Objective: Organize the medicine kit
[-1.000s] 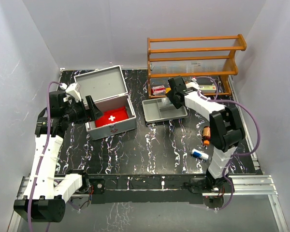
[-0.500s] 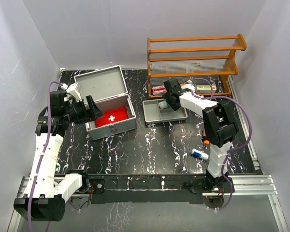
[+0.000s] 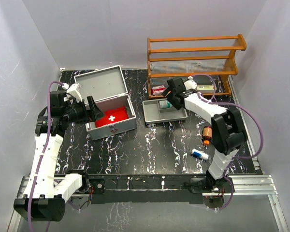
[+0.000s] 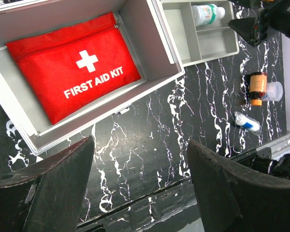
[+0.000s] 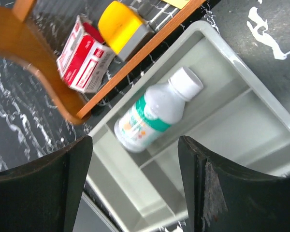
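An open grey metal case (image 3: 99,84) holds a red first aid pouch (image 3: 112,117); both also show in the left wrist view, the case (image 4: 150,43) and the pouch (image 4: 77,67). A grey divided tray (image 3: 152,116) lies right of the case. A white bottle with a green label (image 5: 150,118) lies on its side in the tray's back compartment. My right gripper (image 5: 135,140) hovers open just above that bottle, holding nothing. My left gripper (image 4: 140,142) is open and empty, high over the case's near-left side (image 3: 89,108).
A wooden shelf (image 3: 195,48) stands behind the tray, with a red-white box (image 5: 84,55) and a yellow-capped item (image 5: 118,19) on its lowest level. An orange pill bottle (image 3: 206,135) and a small blue-white tube (image 3: 199,154) lie on the black table at the right.
My right gripper was already over the tray and has barely moved. The white bottle now lies in plain view in the tray. The left arm has not moved.
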{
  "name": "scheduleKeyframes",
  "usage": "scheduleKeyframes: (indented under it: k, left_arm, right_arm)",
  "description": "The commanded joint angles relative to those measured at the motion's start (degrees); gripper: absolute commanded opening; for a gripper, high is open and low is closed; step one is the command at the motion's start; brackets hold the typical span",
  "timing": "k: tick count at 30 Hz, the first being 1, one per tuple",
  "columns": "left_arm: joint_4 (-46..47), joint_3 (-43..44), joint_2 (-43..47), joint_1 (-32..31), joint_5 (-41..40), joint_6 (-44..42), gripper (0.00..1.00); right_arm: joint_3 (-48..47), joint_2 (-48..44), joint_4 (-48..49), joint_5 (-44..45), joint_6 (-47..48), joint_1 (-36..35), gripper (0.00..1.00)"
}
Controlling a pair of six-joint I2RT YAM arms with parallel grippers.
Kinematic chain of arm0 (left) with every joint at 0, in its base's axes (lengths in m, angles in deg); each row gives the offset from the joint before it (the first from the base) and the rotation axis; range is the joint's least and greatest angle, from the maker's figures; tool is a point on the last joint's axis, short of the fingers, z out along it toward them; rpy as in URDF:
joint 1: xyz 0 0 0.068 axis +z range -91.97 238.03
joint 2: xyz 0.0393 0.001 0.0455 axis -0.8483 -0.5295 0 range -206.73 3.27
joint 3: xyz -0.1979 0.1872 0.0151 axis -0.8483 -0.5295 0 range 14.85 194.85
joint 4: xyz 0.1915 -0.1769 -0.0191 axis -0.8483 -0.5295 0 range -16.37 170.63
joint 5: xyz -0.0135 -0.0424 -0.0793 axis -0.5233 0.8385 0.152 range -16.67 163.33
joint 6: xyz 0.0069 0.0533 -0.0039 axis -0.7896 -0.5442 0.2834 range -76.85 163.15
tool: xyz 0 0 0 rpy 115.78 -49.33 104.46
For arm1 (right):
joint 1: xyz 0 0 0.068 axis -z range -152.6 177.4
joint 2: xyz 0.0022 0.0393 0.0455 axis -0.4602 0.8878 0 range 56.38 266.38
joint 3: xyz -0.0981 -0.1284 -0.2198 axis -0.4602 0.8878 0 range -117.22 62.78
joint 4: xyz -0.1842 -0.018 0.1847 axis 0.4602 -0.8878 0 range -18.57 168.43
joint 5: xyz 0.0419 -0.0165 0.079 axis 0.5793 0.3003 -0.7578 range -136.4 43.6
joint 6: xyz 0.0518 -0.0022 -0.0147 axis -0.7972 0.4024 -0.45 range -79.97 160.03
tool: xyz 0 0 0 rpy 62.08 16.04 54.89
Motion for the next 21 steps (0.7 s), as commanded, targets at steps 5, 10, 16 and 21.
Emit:
scheduleKeyframes:
  k: [5, 10, 16, 21]
  left_arm:
    - [0.5, 0.7, 3.0, -3.0, 8.8, -2.8, 0.75]
    - [1.3, -0.8, 4.6, -5.6, 12.2, -4.0, 0.75]
    - [2.3, -1.7, 4.9, -6.6, 15.7, -4.6, 0.75]
    - [3.0, -2.3, 4.9, -6.8, 16.1, -4.4, 0.75]
  right_arm:
    - [5.1, -15.0, -4.1, -3.8, 16.7, 0.6, 0.70]
    - [14.8, -25.8, -13.0, -1.1, 18.4, 1.2, 0.80]
    - [25.4, -39.5, -22.6, 8.0, 12.5, 3.3, 0.86]
    - [29.4, -45.7, -25.6, 15.9, 12.5, 5.4, 0.91]
